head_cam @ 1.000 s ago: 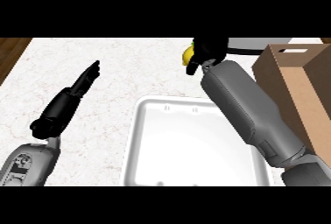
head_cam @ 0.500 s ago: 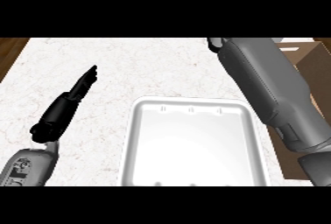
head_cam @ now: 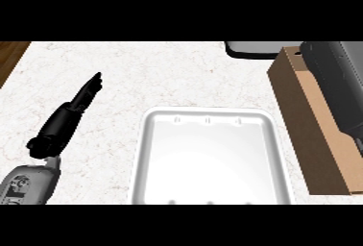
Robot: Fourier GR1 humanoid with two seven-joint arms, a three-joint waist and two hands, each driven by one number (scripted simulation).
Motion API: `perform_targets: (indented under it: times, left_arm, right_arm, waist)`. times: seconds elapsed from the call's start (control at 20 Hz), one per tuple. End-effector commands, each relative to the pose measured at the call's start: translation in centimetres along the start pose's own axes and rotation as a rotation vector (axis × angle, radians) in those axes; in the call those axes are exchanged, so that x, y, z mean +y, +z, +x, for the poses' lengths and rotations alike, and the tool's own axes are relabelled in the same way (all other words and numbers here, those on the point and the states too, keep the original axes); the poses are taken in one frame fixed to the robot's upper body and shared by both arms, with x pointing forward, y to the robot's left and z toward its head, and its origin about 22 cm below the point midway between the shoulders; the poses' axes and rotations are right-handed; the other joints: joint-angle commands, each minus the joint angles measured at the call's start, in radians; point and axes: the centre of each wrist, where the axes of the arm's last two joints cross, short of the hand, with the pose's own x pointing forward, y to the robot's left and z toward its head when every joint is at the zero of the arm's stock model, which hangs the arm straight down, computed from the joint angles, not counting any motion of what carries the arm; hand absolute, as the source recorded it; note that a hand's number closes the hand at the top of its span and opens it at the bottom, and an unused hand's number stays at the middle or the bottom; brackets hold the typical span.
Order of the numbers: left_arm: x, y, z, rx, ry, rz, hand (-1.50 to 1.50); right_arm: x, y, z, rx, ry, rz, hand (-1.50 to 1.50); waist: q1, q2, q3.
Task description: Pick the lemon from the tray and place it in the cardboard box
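Observation:
The white tray (head_cam: 212, 120) lies in the lower middle of the counter with nothing in it. The brown cardboard box (head_cam: 312, 129) stands along the right side, its long wall facing the tray. My right forearm (head_cam: 340, 86) reaches over the box at the right edge; its hand is outside the view. No lemon shows anywhere. My left hand (head_cam: 71, 110) rests on the counter left of the tray, open, with its fingers straight and pointing away from me.
A dark grey object (head_cam: 255, 48) sits at the back edge, just left of the box's far end. A strip of wooden floor (head_cam: 10, 57) shows beyond the counter's left edge. The white marble counter (head_cam: 170, 72) stretches behind the tray.
My right arm has swung right, from above the tray's far corner to over the box. The lemon seen in its hand one second ago no longer shows. The left hand has stayed put.

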Motion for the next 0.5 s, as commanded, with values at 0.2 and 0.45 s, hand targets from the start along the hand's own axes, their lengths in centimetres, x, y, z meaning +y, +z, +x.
perform_targets:
  times: [0.2,0.45]
  left_arm:
    - [-0.8,1.2,-0.7,-0.006,-0.012,0.011,0.00]
    - [-0.3,-0.3,1.4,0.008,0.006,0.012,0.00]
  right_arm:
    - [1.3,-3.7,-8.5,0.116,0.163,0.165,1.50]
    - [0.0,-6.0,-11.5,0.196,0.175,0.429,1.50]
  waist:
    - [-0.010,-0.003,0.000]
    - [-0.018,-0.007,0.001]
